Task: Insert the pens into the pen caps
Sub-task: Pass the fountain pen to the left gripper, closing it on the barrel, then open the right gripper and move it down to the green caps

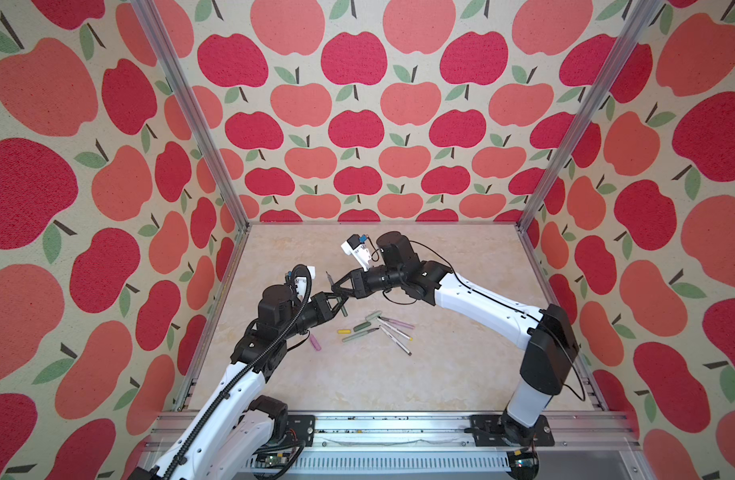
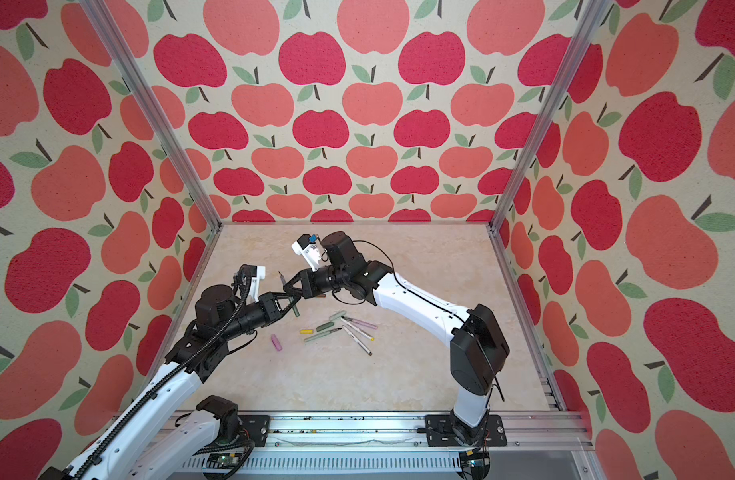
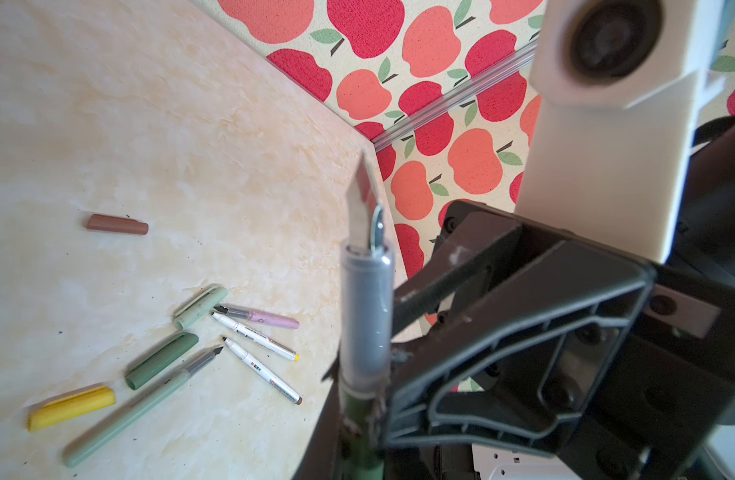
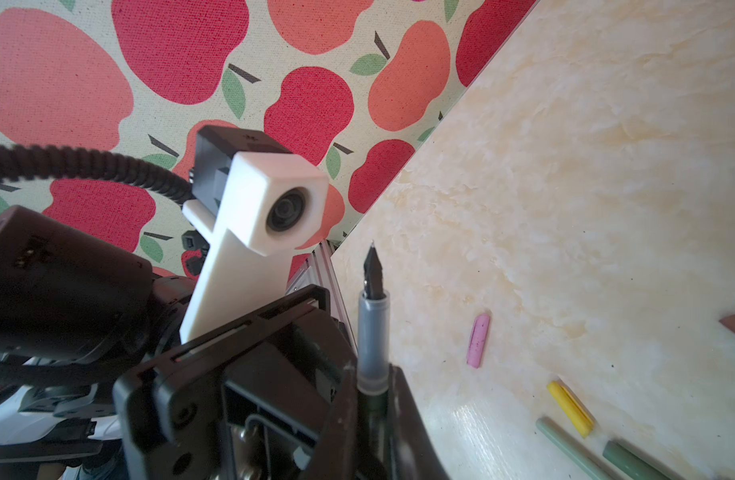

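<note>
The dark green pen (image 1: pixel 331 286) with a grey neck and dark nib is held above the table, nib pointing toward the back wall. My right gripper (image 1: pixel 336 289) is shut on it, and the pen (image 4: pixel 373 332) stands between its fingers. My left gripper (image 1: pixel 340 305) is shut on the green barrel (image 3: pixel 359 436) just below. On the table lie the pink cap (image 1: pixel 315 342), yellow cap (image 1: pixel 344 331), dark green cap (image 1: pixel 361 326), pale green cap (image 1: pixel 374 316) and brown cap (image 3: pixel 117 224), along with a pale green pen (image 1: pixel 357 336), a pink pen (image 1: pixel 397 323) and two white pens (image 1: pixel 399 345).
The marbled table (image 1: pixel 461 291) is boxed in by apple-patterned walls with aluminium corner posts (image 1: pixel 540 199). Most of the loose pens and caps lie in a cluster just in front of the grippers. A metal rail (image 1: pixel 399 432) runs along the front edge.
</note>
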`<state>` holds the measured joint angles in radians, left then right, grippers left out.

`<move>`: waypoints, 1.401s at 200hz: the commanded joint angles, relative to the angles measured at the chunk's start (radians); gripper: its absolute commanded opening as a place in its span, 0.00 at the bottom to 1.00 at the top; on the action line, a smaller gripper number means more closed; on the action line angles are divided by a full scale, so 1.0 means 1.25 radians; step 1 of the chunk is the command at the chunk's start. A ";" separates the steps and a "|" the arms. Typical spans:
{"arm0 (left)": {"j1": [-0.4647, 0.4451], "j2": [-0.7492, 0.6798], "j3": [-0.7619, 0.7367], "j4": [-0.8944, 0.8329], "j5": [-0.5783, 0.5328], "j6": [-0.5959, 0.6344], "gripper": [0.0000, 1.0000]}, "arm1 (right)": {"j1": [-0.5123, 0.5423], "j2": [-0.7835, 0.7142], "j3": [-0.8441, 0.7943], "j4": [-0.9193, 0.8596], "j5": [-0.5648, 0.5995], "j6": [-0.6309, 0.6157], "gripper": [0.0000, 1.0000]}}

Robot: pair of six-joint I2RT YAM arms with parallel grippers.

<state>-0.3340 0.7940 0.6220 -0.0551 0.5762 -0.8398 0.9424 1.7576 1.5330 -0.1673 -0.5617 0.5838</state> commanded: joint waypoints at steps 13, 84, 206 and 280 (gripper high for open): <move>0.008 0.005 0.030 -0.033 -0.025 0.014 0.00 | 0.005 -0.025 0.008 -0.017 -0.002 -0.020 0.08; 0.034 -0.055 0.045 -0.213 -0.109 0.077 0.00 | -0.015 -0.055 -0.010 -0.050 0.084 -0.011 0.38; 0.033 -0.110 0.066 -0.597 -0.066 0.130 0.00 | 0.069 0.091 0.036 -0.367 0.375 0.149 0.48; -0.034 -0.075 0.067 -0.634 -0.069 0.140 0.00 | 0.076 0.193 0.025 -0.358 0.390 0.219 0.55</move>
<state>-0.3584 0.6884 0.6857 -0.8162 0.4870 -0.6811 1.0397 1.9854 1.5578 -0.6022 -0.1074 0.8089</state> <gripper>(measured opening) 0.138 0.531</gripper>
